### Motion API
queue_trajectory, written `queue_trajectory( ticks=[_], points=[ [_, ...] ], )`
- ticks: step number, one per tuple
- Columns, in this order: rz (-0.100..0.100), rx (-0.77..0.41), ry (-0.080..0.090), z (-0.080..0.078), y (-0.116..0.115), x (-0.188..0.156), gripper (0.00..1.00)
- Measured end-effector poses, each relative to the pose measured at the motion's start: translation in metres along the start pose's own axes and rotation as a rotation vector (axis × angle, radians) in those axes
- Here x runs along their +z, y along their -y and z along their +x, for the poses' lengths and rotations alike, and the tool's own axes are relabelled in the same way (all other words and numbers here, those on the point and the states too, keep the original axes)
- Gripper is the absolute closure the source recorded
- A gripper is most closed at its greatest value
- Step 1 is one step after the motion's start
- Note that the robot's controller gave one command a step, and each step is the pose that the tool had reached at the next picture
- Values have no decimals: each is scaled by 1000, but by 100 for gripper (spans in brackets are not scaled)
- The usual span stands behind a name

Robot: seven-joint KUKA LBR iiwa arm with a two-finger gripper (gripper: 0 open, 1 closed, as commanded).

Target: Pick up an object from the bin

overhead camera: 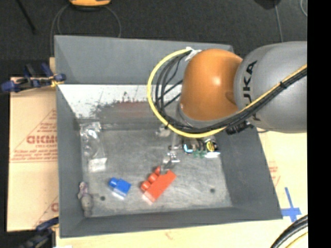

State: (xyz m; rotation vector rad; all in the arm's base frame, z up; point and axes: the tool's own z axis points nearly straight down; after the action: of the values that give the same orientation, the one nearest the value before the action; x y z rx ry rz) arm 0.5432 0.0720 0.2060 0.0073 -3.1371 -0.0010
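My gripper [172, 156] hangs below the arm's wrist near the middle of the bin. Its metal tip stands just above the upper end of an orange-red toy block [158, 184], which lies slanted on the bin floor toward the front. I see nothing held in the gripper. A small blue and white piece [119, 187] lies left of the block. A little green, white and yellow thing [205, 149] sits just right of the gripper, partly under the arm.
A clear plastic bag [92, 146] lies along the left side of the bin floor. A small grey lump [86, 201] sits in the front left corner. The arm and its orange cover hide the back right of the bin.
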Motion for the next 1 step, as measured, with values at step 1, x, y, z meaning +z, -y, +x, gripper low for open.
queue_trajectory(
  ticks=[1],
  points=[
    [3, -421, 14, 21, 33, 131, 0]
  ],
)
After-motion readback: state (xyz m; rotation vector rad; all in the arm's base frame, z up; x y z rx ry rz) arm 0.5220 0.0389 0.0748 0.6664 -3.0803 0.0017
